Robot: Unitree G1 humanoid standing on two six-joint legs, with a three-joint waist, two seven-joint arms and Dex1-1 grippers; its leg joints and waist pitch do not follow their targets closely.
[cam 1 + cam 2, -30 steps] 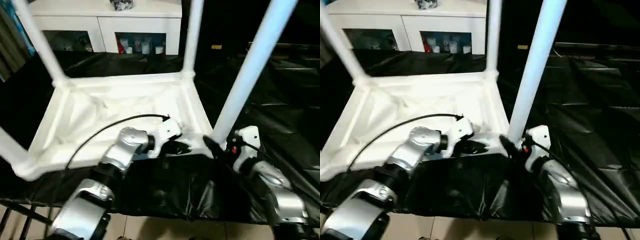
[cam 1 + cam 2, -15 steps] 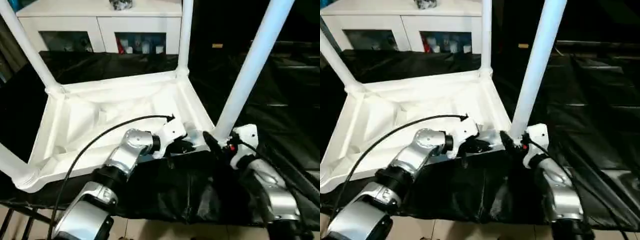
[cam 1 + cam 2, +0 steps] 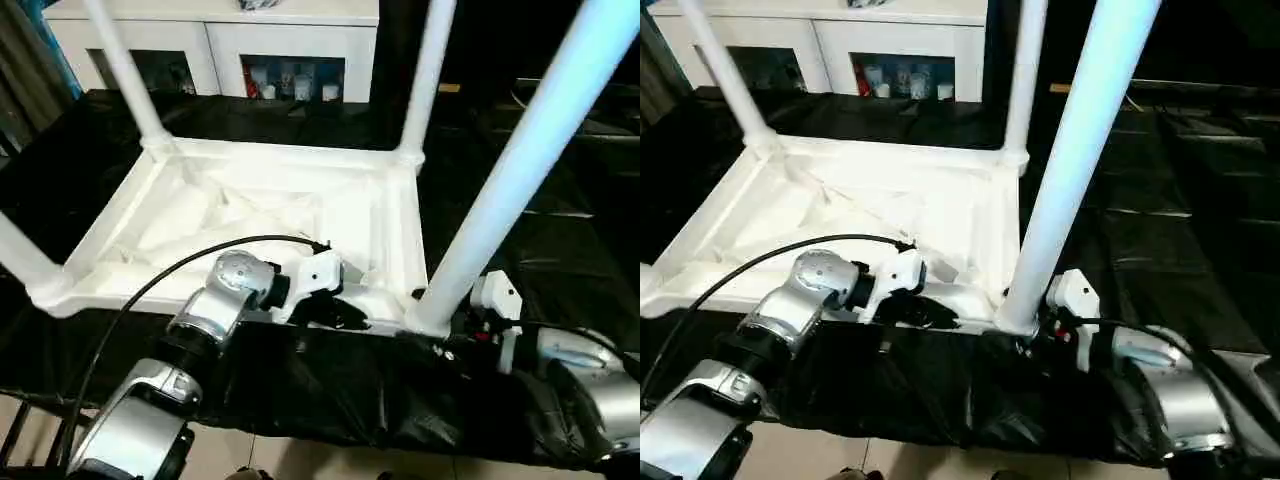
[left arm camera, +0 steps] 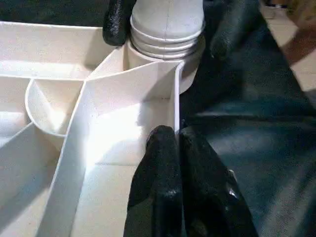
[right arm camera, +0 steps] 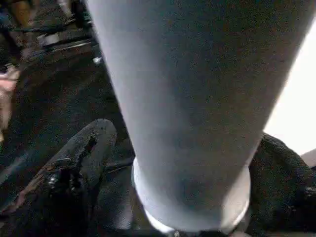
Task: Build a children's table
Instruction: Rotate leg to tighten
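The children's table [image 3: 250,215] lies upside down on a black sheet, all white, with its legs standing up from the corner sockets. My left gripper [image 4: 177,136] is shut on the thin near rim of the top, a short way from the near right socket [image 4: 168,47]. The near right leg [image 3: 520,170] rises from that socket. My right gripper [image 5: 186,138] stands open around the leg's base, with one black finger [image 5: 84,158] on each side of the tube. Other legs stand at the far right [image 3: 425,75], far left [image 3: 125,70] and near left [image 3: 20,260].
A white cabinet with glass doors [image 3: 230,40] stands behind the table. The black sheet [image 3: 560,240] covers the work surface and hangs over its near edge above a tiled floor [image 3: 260,455]. A black cable [image 3: 200,255] arcs over my left forearm.
The head camera has shifted and tilted. My right gripper's fingers have spread wider around the leg's base. The left gripper keeps its hold on the rim.
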